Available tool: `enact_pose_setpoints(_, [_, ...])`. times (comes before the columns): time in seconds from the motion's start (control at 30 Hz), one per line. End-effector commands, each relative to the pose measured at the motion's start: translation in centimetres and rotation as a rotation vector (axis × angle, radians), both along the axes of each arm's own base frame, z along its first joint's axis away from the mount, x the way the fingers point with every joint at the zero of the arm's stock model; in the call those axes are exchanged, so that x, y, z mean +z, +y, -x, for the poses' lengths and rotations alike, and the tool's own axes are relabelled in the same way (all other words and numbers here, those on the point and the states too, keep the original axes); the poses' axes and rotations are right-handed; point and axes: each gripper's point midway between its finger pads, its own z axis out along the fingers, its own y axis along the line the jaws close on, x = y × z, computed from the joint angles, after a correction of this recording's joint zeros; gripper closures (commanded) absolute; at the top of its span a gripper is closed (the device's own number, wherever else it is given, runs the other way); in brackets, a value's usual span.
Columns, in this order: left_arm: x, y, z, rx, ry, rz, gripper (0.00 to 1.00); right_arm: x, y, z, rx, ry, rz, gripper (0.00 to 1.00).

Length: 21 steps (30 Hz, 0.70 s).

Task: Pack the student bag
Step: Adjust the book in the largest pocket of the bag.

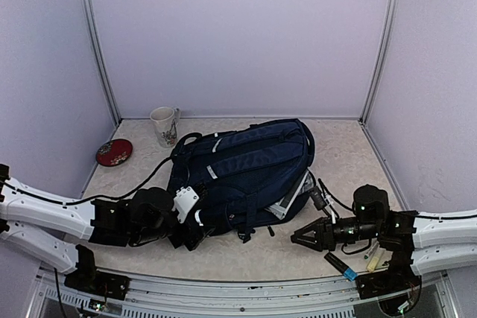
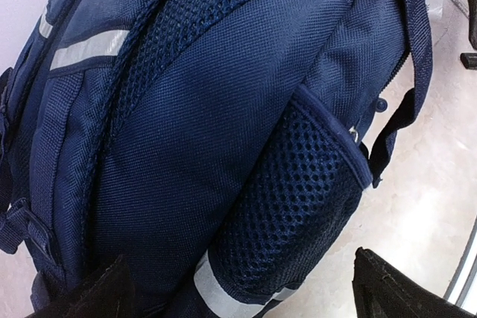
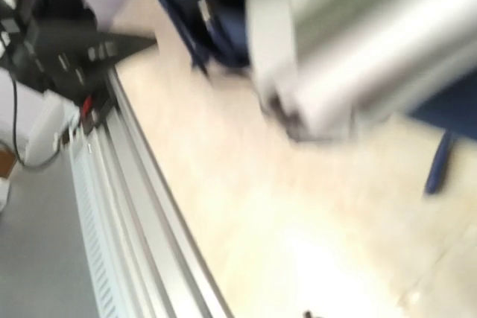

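Coarse woven cloth, matt, weave visible, on the large dark navy backpack [image 1: 246,161]. Its navy mesh side pocket [image 2: 298,206] is rough open netting edged with smoother fabric tape. The grey reflective stripe [image 2: 82,48] is smooth with a slight sheen. Beige marbled tabletop [image 1: 350,154]: hard, smooth, low gloss. White patterned mug [image 1: 164,126]: looks glazed ceramic, glossy. Silver front rail [image 1: 223,282]: ribbed metal, satin.
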Motion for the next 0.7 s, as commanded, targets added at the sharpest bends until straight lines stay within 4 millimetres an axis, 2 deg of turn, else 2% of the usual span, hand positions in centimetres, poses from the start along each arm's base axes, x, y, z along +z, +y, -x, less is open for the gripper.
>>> enact_pose_setpoints(0.0, [1.3, -0.5, -1.1, 0.018, -0.060, 0.030, 0.01, 2.7, 2.8, -0.1, 0.017, -0.019, -0.182, 0.65])
enact_pose_setpoints(0.1, [1.0, 0.1, -2.0, 0.046, -0.057, 0.040, 0.01, 1.1, 4.0, -1.2, 0.007, -0.018, -0.098, 0.68])
enact_pose_setpoints(0.2, [0.6, 0.4, -2.6, 0.050, -0.024, 0.055, 0.01, -0.9, 3.0, -4.6, -0.142, -0.005, 0.020, 0.73])
enact_pose_setpoints(0.27, [0.5, 0.4, -2.8, 0.044, -0.012, 0.058, 0.02, -0.5, 1.8, -6.5, -0.213, -0.004, 0.014, 0.74])
enact_pose_setpoints(0.4, [0.1, 0.3, -2.8, 0.027, -0.010, 0.056, 0.05, 1.7, -0.4, -9.6, -0.346, -0.093, -0.007, 0.75])
enact_pose_setpoints(0.43, [-0.2, 0.2, -2.8, 0.022, -0.007, 0.049, 0.06, 2.0, -0.8, -10.3, -0.373, -0.103, -0.004, 0.80])
enact_pose_setpoints(0.57, [-0.8, -0.4, -2.4, -0.008, -0.007, 0.021, 0.05, 2.3, -0.7, -12.4, -0.381, -0.111, 0.000, 0.85])
enact_pose_setpoints(0.67, [-0.8, -1.5, -0.8, -0.096, -0.027, 0.001, 0.02, 2.6, 0.2, -13.8, -0.357, -0.107, 0.017, 0.85])
